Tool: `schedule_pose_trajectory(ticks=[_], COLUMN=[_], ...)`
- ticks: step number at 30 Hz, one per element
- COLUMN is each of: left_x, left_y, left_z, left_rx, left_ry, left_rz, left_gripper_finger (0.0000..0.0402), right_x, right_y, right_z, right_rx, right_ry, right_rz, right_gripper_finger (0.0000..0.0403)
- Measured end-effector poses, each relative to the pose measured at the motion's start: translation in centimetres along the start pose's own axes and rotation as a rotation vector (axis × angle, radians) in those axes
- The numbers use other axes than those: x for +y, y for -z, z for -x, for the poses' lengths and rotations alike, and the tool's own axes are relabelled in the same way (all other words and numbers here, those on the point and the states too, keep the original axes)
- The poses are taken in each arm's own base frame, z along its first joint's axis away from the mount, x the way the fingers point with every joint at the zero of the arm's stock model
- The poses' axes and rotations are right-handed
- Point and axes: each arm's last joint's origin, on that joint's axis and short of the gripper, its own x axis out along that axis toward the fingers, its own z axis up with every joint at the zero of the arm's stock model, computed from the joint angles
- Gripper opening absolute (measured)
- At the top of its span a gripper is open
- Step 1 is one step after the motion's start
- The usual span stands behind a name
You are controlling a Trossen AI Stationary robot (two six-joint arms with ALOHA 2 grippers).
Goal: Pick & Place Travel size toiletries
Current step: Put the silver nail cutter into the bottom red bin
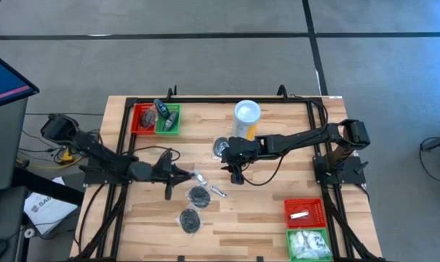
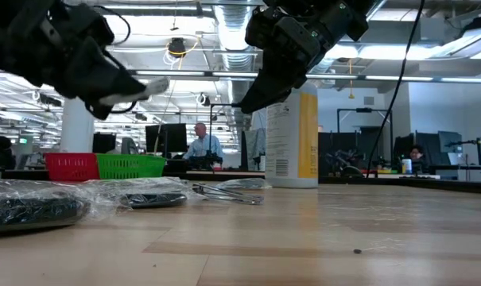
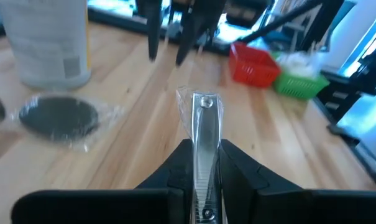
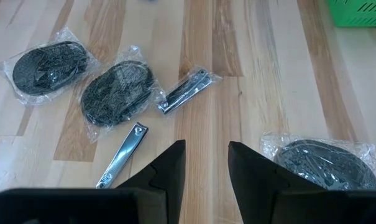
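We grip a wrapped nail clipper [image 3: 204,134] at centre frame.
Left gripper [image 3: 206,180] clamps it; right gripper [image 4: 206,163], upper centre, hangs parted, empty.

Both arms matte black, jointed; black cables looped; blunt black fingers [image 4: 169,168].

wrapped pucks: 3 dark round pucks in clear wrap lie flat on the desk; 2 [image 4: 49,64] [image 4: 117,90] sit side by side, the 3rd [image 4: 324,163] lies well apart.
wrapped clipper: a silvery nail clipper in clear wrap [image 4: 184,91] lies flat just beside the 2nd puck.
held clipper: a silvery clipper in wrap [image 3: 206,146] sits clamped in the left tool [image 3: 206,180], above the desk.
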Motion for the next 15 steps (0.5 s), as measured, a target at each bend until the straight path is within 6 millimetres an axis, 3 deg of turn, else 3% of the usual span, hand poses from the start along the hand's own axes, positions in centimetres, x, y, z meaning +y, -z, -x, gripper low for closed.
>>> schedule_pose_trajectory(ticks=[15], left_x=[-0.4], left_y=[-3.0], left_z=[1.4], left_rx=[-0.208], left_ry=[0.056], left_rz=[-0.046], left_gripper_finger=[0.0047], right_x=[0.0], right_y=[-0.1], right_z=[0.0], right_rx=[-0.010], right_ry=[0.000], right_rz=[0.001], right_gripper_finger=[0.0112])
